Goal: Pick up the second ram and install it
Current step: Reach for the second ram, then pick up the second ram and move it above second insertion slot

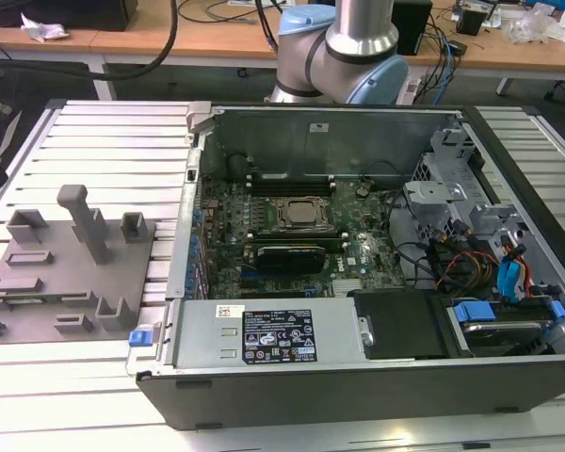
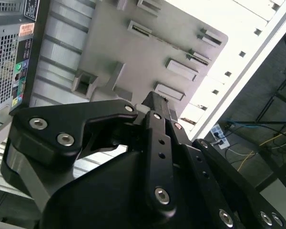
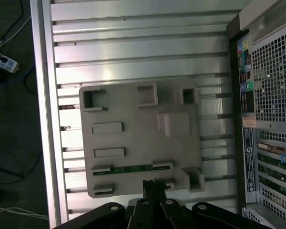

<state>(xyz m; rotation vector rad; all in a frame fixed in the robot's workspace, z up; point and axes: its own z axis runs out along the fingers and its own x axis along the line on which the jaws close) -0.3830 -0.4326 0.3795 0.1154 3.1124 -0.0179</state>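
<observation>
- Second ram: green stick lying in a slot of the grey fixture plate, just ahead of claw tips. Long axis runs crosswise to claw's reach, ends betw. 2 small holders.
- Count: 1 ram on plate, 1 plate, 1 open PC case.
- Claw: jaws look closed, nothing held, hangs above plate edge, clear of ram.

One ram — one fixture — one computer.
</observation>
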